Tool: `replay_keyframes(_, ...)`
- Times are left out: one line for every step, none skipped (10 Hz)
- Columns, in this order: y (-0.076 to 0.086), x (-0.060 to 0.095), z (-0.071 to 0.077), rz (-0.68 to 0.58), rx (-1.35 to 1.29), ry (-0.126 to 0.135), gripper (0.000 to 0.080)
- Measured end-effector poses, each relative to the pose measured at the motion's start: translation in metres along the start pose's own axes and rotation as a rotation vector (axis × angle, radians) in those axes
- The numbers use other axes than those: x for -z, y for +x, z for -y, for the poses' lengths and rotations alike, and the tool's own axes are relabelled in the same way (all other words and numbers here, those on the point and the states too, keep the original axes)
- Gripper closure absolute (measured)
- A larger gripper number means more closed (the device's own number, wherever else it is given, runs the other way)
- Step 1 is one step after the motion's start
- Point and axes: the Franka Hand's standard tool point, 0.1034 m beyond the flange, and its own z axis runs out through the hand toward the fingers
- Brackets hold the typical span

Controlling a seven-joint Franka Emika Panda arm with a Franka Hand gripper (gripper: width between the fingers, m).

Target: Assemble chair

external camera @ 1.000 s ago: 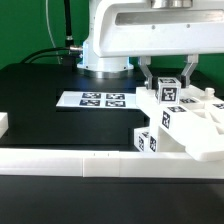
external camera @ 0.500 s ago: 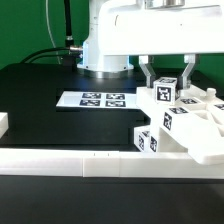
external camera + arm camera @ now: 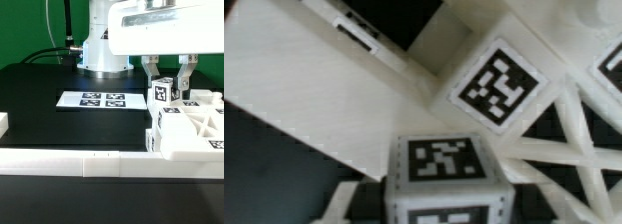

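Observation:
The chair is one white body of joined panels and posts with black-and-white tags. It stands at the exterior view's right, against the front rail, its X-braced side facing up. My gripper comes down from above and is shut on a tagged square post at the chair's top. In the wrist view the same post sits between the gripper fingers, with a slotted panel and the X-braces around it.
The marker board lies flat on the black table, left of the chair. A long low white border rail runs along the front edge. A small white piece shows at the far left. The arm's base stands behind.
The chair has turned with my gripper to line up with the front rail, its X-braced side still facing up. The gripper has stayed in place.

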Motion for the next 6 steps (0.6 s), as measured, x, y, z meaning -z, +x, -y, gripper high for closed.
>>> replay_keyframes(-0.0006,-0.0001,0.0003,0.002,-0.08,0.002,0.0515)
replay_keyframes(-0.0013,0.0,0.0008,0.008,-0.164,0.007,0.0515)
replay_keyframes(-0.0025,0.0002,0.0019,0.017,-0.309,0.014,0.0515)
replay_keyframes(-0.0031,0.0,0.0024,0.02,-0.401,0.019,0.0515)
replay_keyframes(-0.0033,-0.0001,0.0026,0.02,-0.458,0.019,0.0515)
replay_keyframes(-0.0031,-0.0002,0.0026,0.021,-0.576,0.018,0.0515)
